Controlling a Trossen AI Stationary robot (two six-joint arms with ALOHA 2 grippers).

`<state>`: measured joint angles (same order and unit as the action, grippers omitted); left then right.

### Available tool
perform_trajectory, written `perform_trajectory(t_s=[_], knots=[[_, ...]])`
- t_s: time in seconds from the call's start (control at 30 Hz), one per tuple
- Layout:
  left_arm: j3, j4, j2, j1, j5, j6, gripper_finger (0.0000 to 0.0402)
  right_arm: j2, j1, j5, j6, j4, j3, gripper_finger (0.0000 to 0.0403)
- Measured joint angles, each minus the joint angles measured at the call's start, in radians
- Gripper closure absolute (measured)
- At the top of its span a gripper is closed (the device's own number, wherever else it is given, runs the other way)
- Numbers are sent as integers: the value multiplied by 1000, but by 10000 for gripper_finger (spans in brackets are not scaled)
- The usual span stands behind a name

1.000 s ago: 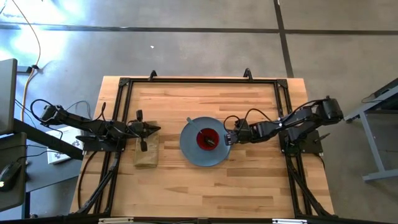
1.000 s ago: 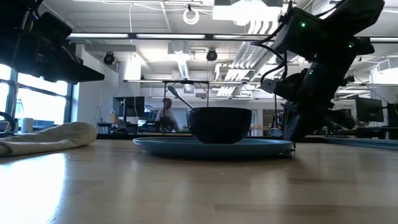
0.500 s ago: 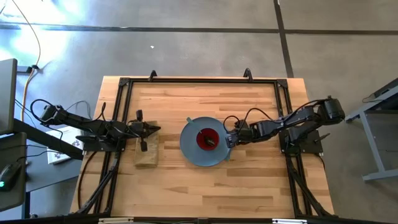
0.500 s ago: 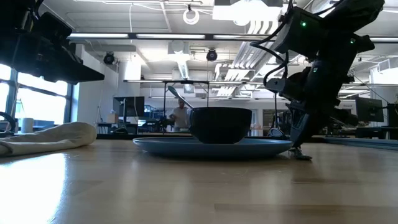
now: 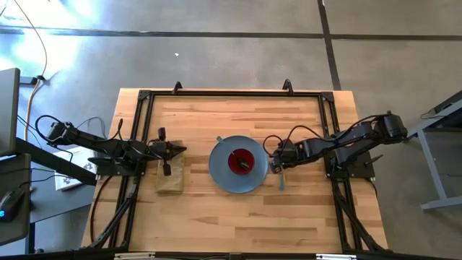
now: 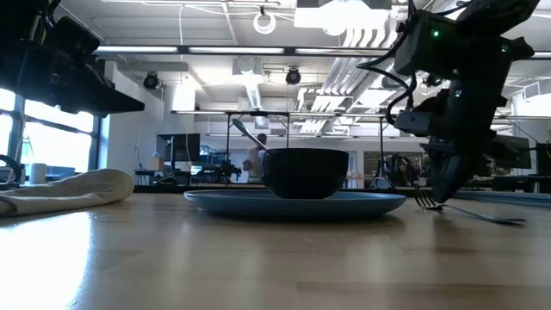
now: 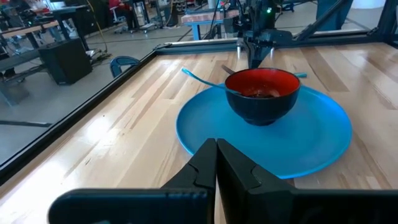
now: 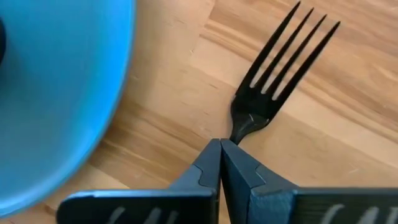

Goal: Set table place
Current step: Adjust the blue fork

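Note:
The blue-grey plate (image 5: 222,173) lies on the table (image 5: 216,217) at its middle, with the red bowl (image 5: 234,156) on it. The spoon (image 5: 219,139) leans in the bowl, its teal handle (image 6: 244,134) rising past the rim toward the far left. The fork (image 5: 281,180) lies on the wood just right of the plate, tines (image 8: 286,50) toward the far edge. My right gripper (image 5: 277,167) is low over it, shut on it. My left gripper (image 5: 175,150) is shut and empty above the tan cloth (image 5: 170,179), left of the plate. My right gripper pinches the fork at its neck (image 8: 241,129), just behind the tines, between the two fingertips. The fingers slant down from the table's right side and lie across the fork. The tines show a little above the wood (image 6: 425,201); the handle (image 6: 491,215) lies on the table.
The black rail frame (image 5: 231,94) runs around the tabletop. The folded tan cloth also shows in the low view (image 6: 69,189) at the left. Bare wood lies between the plate and the table's near edge (image 5: 238,231). A person shows far off in the room (image 6: 252,157).
My right gripper has gone from the plate's right rim a little toward the table's right edge. The fork has come with it and now lies on the table right of the plate, its teal handle toward the near edge.

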<state>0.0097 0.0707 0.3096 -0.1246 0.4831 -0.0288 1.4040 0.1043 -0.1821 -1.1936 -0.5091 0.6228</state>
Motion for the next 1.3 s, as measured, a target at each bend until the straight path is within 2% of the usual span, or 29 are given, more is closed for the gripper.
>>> perform_trajectory(t_s=[0.5, 0.7, 1.3], knots=[[0, 0, 0, 0, 0, 1, 402, 4, 0, -52, 9, 36, 3, 403], [0, 0, 0, 0, -3, 9, 402, -1, -3, -113, -31, -28, 3, 403], [0, 0, 0, 0, -4, 8, 402, 38, -19, -132, -56, 4, -16, 403]])
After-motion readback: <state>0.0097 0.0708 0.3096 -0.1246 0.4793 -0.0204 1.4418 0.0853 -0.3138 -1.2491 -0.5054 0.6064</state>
